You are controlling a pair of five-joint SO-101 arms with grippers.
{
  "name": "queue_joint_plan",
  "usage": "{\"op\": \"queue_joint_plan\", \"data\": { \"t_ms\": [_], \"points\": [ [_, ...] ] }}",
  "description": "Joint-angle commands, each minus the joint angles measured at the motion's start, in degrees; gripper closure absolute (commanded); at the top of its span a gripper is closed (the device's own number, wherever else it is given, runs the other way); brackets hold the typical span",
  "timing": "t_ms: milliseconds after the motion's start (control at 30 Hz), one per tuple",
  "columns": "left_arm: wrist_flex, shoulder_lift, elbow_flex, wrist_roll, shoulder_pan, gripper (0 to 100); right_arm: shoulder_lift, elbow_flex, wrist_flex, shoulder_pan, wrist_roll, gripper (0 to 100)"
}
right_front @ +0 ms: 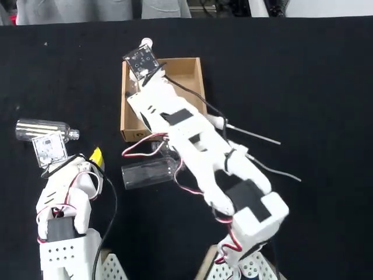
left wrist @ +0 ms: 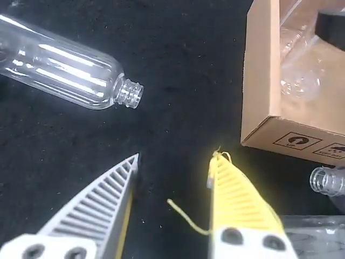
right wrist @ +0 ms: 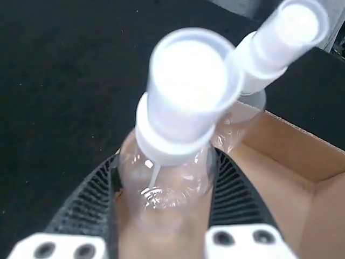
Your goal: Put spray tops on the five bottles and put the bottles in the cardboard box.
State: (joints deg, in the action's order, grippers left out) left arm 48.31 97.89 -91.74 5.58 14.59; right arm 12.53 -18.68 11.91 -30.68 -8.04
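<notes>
Currently a capped bottle point(right wrist: 183, 108) is clamped in the right fingers point(right wrist: 89, 208) over the cardboard box point(right wrist: 291, 145); lowering and release seem called for, while the left fingers point(left wrist: 237, 194) are held apart near an uncapped bottle point(left wrist: 64, 65).

The counter point(right_front: 315, 76) has a plain black top. Beyond its far edge hangs grey fabric point(right_front: 87, 10), with dark cables point(right_front: 227, 7) just beside it.
</notes>
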Motion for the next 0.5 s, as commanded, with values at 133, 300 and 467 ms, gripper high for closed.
{"op": "queue_joint_plan", "data": {
  "t_ms": [133, 300, 467],
  "points": [
    [-0.62, 0.7, 0.4, -0.35, 0.66, 81, 3.65, 7.6, -4.4, 3.52, -0.26, 91.3],
    [-0.62, 0.7, 0.4, -0.35, 0.66, 81, 6.99, 6.37, -11.16, 3.96, -0.26, 91.6],
    [-0.62, 0.7, 0.4, -0.35, 0.66, 81, 9.1, 6.9, -11.78, 3.96, -0.26, 91.3]
  ]
}}
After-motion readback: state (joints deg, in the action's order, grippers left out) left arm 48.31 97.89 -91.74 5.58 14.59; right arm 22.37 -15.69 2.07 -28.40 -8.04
